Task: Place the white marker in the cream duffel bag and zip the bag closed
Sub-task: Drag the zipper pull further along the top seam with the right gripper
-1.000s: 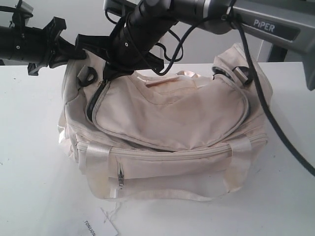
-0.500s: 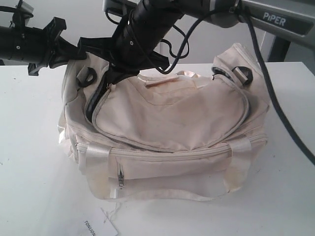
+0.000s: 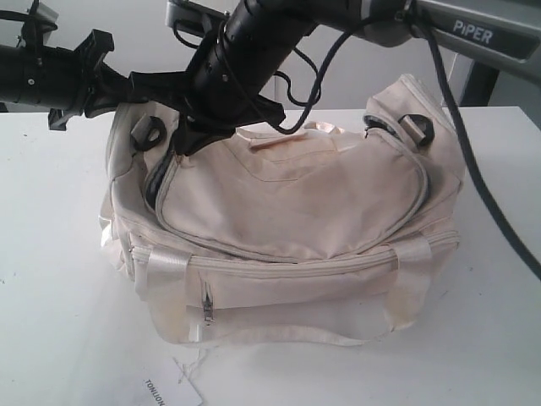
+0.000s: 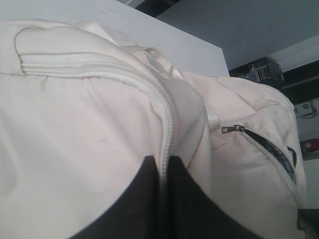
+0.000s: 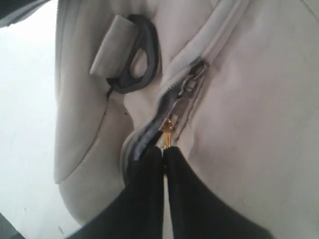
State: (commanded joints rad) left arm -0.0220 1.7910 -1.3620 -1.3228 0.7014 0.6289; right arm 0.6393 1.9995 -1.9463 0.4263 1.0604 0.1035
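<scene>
Looking at a plain white table (image 3: 59,254), matte finish, with a pale wall (image 3: 135,21) behind the far edge. From the left wrist view, can make out one corner of the table and a dim grey room past it, plus some gear too blurry to name.

Got the cream duffel bag (image 3: 296,194) plonked mid-table, a touch closer to the far edge, front pocket turned toward the near edge. Also spotted a paper tag (image 3: 177,391) with black letters right at the near edge, with a loose thread running up to the bag.

Reaching right across to the bag's left end with the right gripper (image 5: 163,152); pinched fully together on the gold pull (image 5: 168,132) of the top zipper (image 3: 270,256). Can see the slider (image 5: 188,89) just beside a black ring (image 5: 139,55), with a short dark gap in the zip at that end; looks unzipped along the rest of the curve.

Closed the left gripper (image 4: 162,162) as well; fingers (image 4: 189,209) shut on nothing beside a seam of the bag's fabric, no daylight between them.

Can't tell where the white marker is; not showing in any view.
</scene>
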